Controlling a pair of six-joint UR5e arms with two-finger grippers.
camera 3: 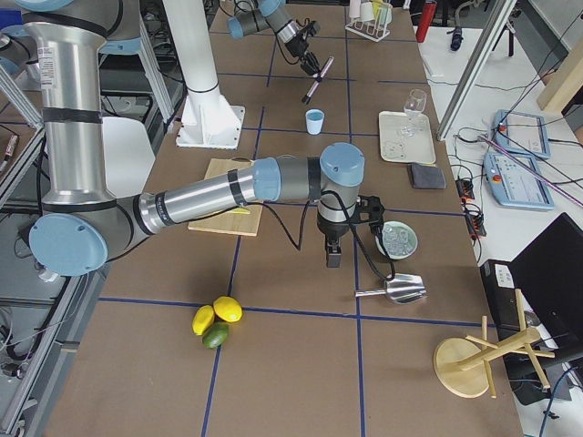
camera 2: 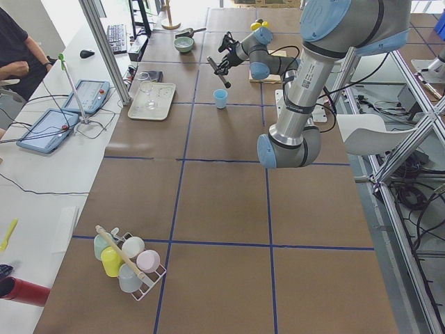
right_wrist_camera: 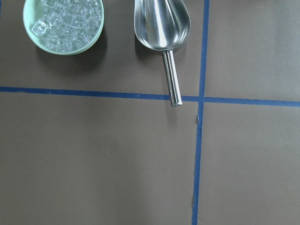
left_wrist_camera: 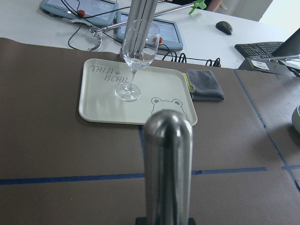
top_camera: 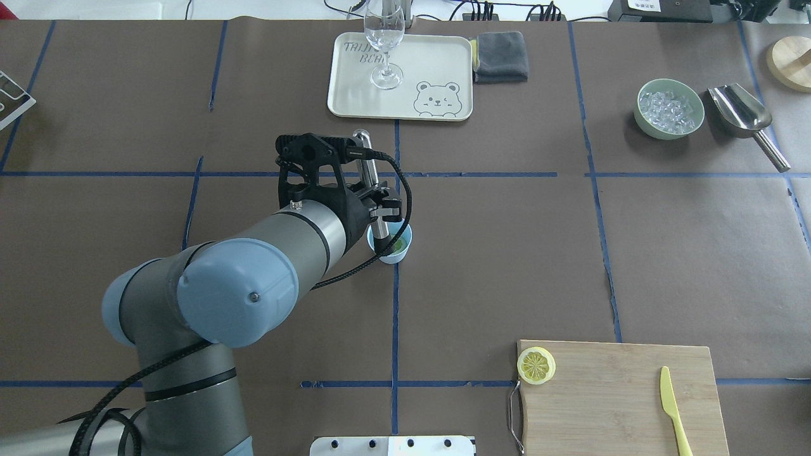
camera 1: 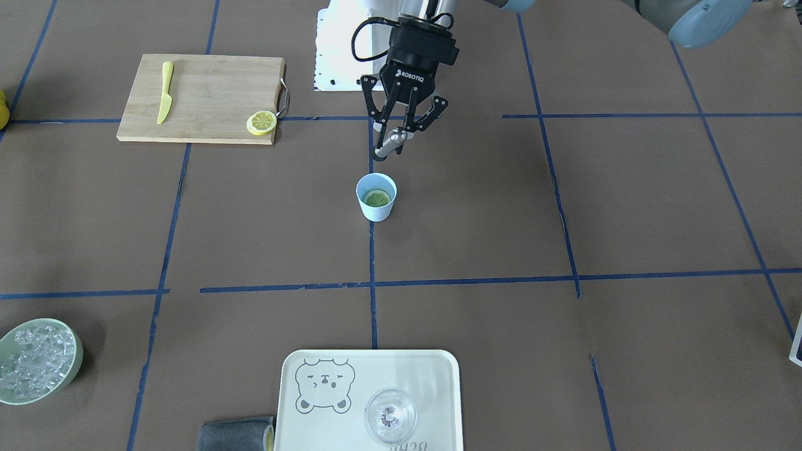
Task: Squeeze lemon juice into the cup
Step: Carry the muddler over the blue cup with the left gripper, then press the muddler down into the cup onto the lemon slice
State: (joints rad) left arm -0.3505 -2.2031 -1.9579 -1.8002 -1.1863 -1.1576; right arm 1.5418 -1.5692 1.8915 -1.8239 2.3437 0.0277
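Steel rod (left_wrist_camera: 168, 164), clamped in the left gripper (camera 1: 400, 128), is hovering over the cup (camera 1: 376, 213) while the lemon (camera 1: 261, 123) is sitting well right on the board (camera 1: 207, 94); an off-centre plunge risks tipping the cup.

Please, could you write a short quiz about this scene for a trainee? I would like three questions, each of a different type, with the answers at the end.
1. True or false: the knife and the lemon lie on the same board.
2. Choose one. Where is the rod in the left claw, relative to the cup?
A) deep inside it
B) above it, not touching
C) lying flat beside it
3. Fill in: the glass stands upright on the ___.

Key: 1 true; 2 B; 3 tray.
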